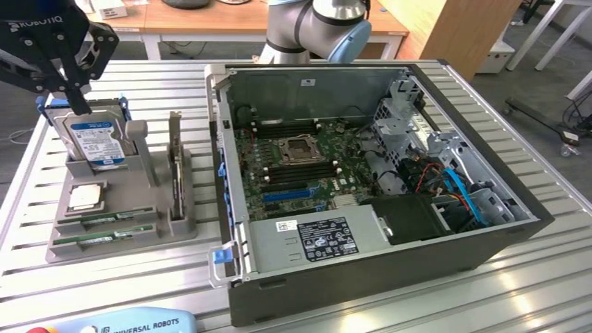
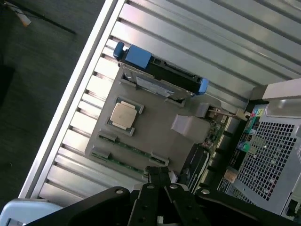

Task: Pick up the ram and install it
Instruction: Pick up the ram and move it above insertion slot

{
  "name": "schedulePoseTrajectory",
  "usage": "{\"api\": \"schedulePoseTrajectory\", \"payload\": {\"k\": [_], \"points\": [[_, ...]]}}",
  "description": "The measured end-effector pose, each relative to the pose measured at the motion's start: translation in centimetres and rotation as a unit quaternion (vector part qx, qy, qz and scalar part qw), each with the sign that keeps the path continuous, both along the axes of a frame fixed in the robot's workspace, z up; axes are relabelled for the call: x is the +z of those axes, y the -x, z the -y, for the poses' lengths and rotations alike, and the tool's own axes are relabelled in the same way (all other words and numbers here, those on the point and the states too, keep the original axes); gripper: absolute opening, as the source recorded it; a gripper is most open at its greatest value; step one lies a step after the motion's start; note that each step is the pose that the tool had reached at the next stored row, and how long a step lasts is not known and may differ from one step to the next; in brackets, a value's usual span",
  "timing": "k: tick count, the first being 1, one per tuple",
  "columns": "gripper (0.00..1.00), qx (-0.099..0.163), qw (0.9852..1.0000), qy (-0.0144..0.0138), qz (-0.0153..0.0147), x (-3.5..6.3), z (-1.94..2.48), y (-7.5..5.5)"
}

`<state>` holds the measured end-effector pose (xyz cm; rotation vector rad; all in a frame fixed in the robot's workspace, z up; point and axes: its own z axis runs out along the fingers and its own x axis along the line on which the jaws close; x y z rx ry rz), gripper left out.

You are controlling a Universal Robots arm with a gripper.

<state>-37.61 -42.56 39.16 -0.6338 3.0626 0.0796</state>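
**Tool shut and empty over the parts holder**

I see the tool [image 1: 83,109] with its fingers pressed together and nothing between them, hanging above the gray holder [image 1: 138,241]. Directly below its tips the hard drive [image 1: 93,142] stands upright in its slot. Farther from the tool, past the processor chip [image 1: 85,197], the two ram sticks [image 1: 104,222] lie untouched in the holder's slots. Beyond the holder, the open computer case [image 1: 389,277] rests on the slatted tabletop [image 1: 37,277].

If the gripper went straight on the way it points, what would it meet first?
Probably the blue-labelled silver hard drive standing in the grey plastic parts holder, or the holder itself; depth is unclear.
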Motion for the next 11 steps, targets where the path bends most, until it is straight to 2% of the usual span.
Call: {"api": "schedulePoseTrajectory", "payload": {"k": [5, 11], "points": [[0.10, 0.041, 0.9991, 0.0000, 0.0000, 0.00, 0.00, 0.00], [0.10, 0.090, 0.9960, 0.0000, 0.0000, 0.00, 0.00, 0.00]]}}
